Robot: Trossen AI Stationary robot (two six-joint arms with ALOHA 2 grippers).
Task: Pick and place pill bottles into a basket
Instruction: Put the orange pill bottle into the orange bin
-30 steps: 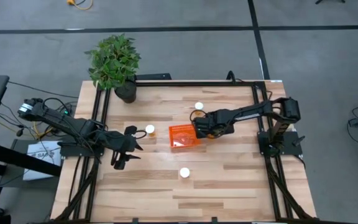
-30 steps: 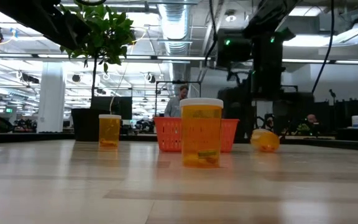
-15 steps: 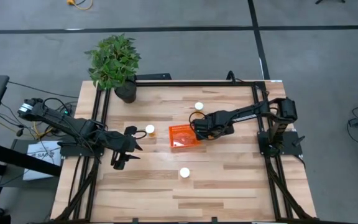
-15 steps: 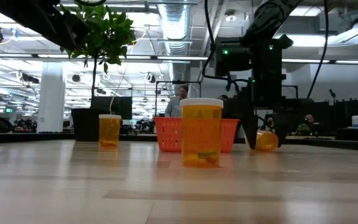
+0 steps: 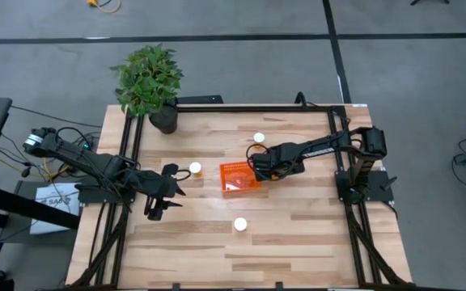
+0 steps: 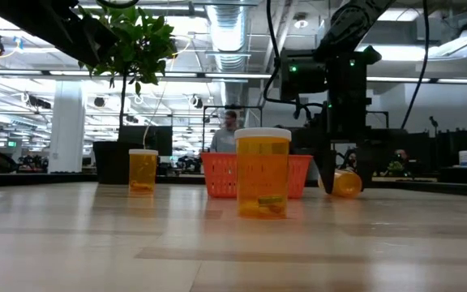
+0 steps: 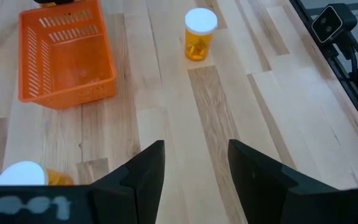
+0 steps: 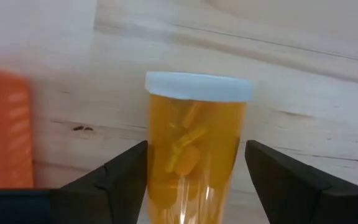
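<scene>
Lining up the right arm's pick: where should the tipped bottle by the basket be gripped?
Take the orange body just below the white cap, squeezing across its width from above. The bottle lies on its side, flanks exposed; the right gripper straddles them.
</scene>
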